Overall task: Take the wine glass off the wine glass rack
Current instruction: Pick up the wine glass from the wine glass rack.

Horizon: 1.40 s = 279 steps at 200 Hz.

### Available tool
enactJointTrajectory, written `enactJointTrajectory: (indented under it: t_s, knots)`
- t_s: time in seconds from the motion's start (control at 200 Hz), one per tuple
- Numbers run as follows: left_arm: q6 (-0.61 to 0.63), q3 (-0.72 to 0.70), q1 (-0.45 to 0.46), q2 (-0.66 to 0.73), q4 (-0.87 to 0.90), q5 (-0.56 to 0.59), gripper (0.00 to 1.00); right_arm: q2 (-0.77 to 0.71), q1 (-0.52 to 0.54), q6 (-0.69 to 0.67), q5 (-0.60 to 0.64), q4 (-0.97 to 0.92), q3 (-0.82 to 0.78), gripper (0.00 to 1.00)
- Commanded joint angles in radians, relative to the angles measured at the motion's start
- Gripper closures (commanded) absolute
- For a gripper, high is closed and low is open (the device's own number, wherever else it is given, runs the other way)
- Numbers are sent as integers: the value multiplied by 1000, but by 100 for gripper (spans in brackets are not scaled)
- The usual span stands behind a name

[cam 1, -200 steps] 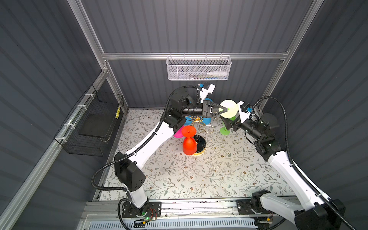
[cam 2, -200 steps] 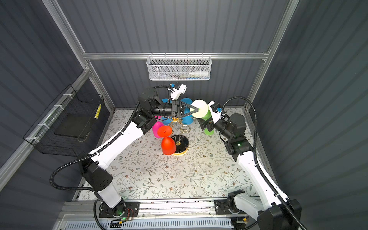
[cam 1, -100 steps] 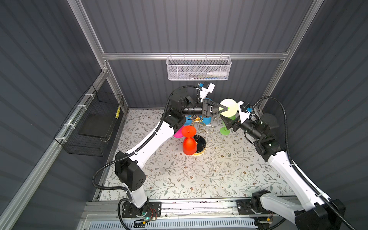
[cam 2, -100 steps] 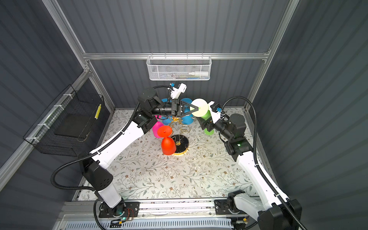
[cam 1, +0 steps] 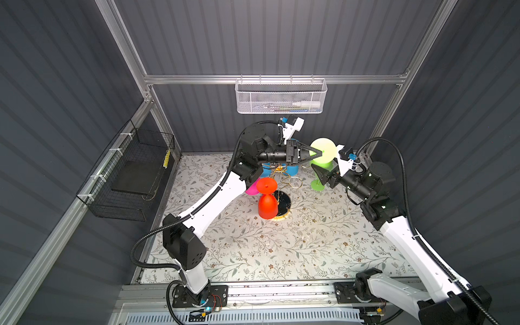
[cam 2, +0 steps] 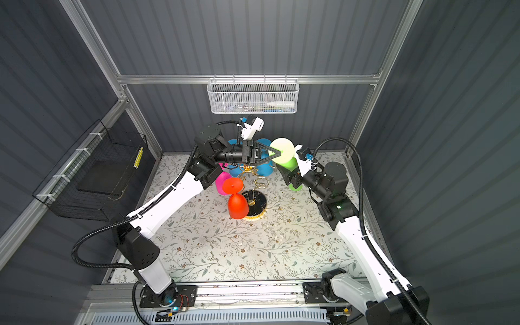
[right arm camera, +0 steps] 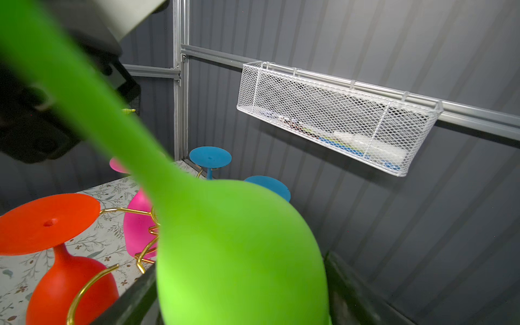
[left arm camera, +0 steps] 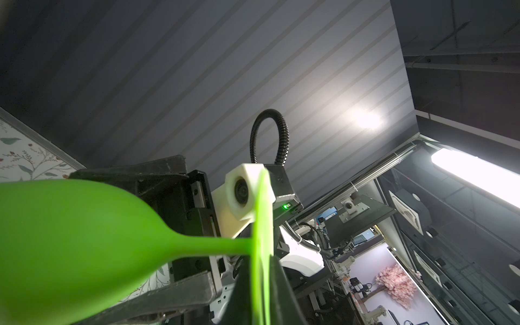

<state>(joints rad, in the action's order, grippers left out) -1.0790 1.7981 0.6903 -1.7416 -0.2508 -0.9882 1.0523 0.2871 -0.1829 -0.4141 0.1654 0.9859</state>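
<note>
Nearest on the floral surface (cam 1: 281,247), a red glass (cam 1: 266,201) hung upside down from a near arm of the wine glass rack (cam 1: 284,200), and some ringed arms on its right stood empty. Just right of the rack and clear of its wires, the green wine glass (cam 1: 323,162) hung in the air, tilted, foot uppermost. The removal itself looked done. The step in hand seemed to be a pass from one arm to the other.

The right hand (cam 1: 320,173) straddled the bowl. The right wrist view showed both fingers against the bowl's sides, so this hand was grasping the glass. Slightly farther, the left hand (cam 1: 320,153) reached in from the left with its tips at the pale foot. Whether it gripped the foot or merely flanked it could not be told.

The next move probably called for the left hand to part fully and back away leftward without dragging the foot.

The glass was opaque, matte lime green, with a round bowl, a slim stem and a flat disc foot.

Farther back hung blue glasses (cam 1: 293,169), and a white mesh basket (cam 1: 281,97) hung on the far wall.
</note>
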Motion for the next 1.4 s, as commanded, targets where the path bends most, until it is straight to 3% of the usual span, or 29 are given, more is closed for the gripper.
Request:
enactJointTrajectory:
  t_s: [0.0,0.05,0.1,0.37,0.455,0.56,0.735,0.975,1.131,1.391]
  knots:
    - [14,3,-12,-3,-48,-28,57,-28,7,21,1,-33,29,35]
    - [19,0,-17,-3,-48,-28,41,-37,8,32,5,-48,32,36]
    - [26,-4,-22,3,-51,-26,34,-45,8,45,11,-71,39,37]
    - [117,-46,-79,52,-19,5,21,-111,9,81,54,-263,89,46]
    - [215,-69,-106,76,34,64,19,-122,9,105,67,-362,127,49]
    - [449,-75,-115,107,183,225,19,-127,9,133,133,-517,196,54]
    - [763,-175,-109,168,124,515,20,-137,18,170,160,-734,288,60]
    - [1307,-304,-81,173,-70,537,26,-108,39,236,175,-915,374,64]
    - [1508,-303,-71,138,-142,520,30,-87,55,265,164,-972,391,66]
    - [1677,-316,-66,92,-251,373,34,-43,82,286,154,-1019,418,68]
